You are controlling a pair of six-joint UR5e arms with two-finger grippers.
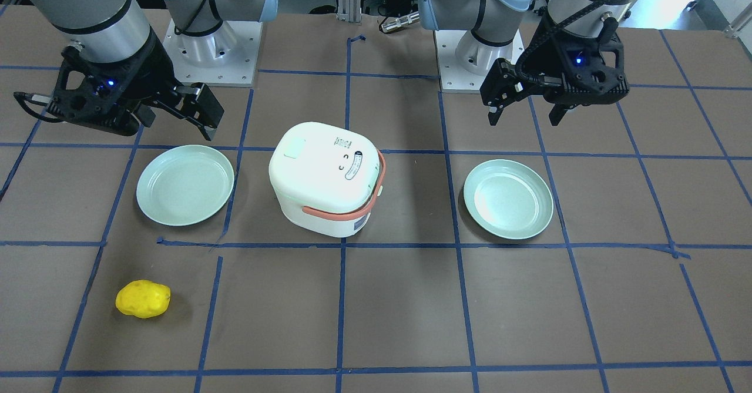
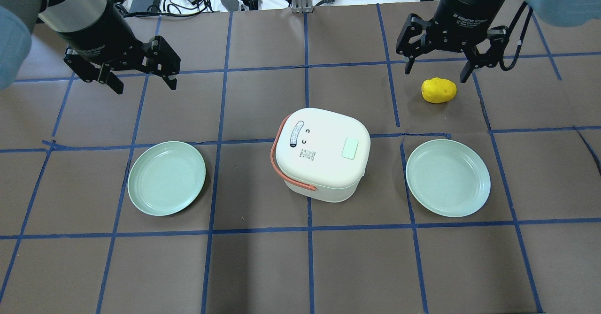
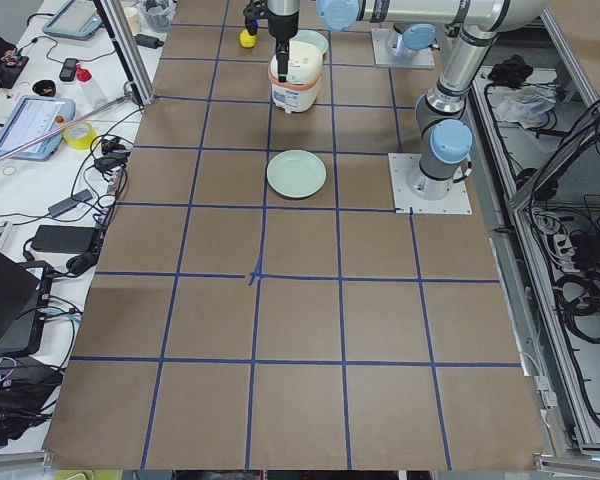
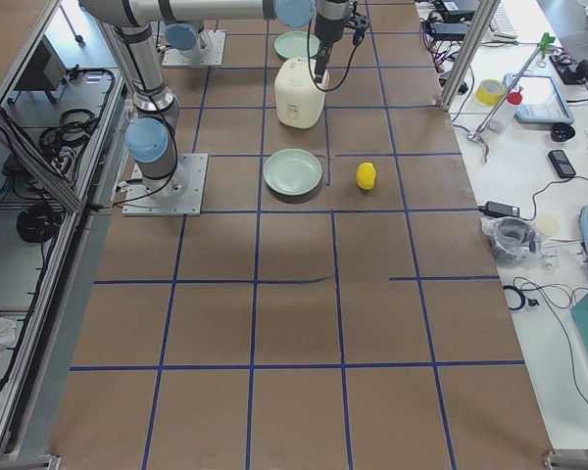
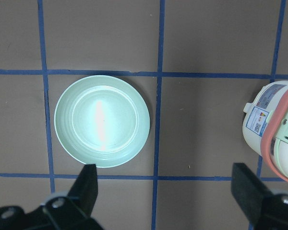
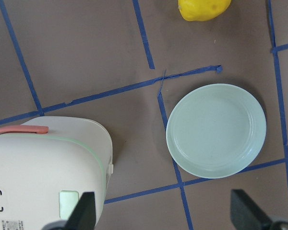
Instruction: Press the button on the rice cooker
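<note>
The white rice cooker (image 1: 326, 175) with a salmon handle stands at the table's middle, lid shut; it also shows in the overhead view (image 2: 321, 152). Its pale green button (image 2: 350, 148) sits on the lid, on the side towards my right arm, and shows in the right wrist view (image 6: 68, 203). My left gripper (image 2: 144, 86) is open and empty, hovering high, left of the cooker. My right gripper (image 2: 436, 73) is open and empty, hovering right of the cooker. Neither touches the cooker.
A mint green plate (image 2: 166, 178) lies left of the cooker and another (image 2: 448, 178) lies right of it. A yellow lemon-like fruit (image 2: 438, 90) lies beyond the right plate. Blue tape lines grid the brown table. Cables and gear lie along the far edge.
</note>
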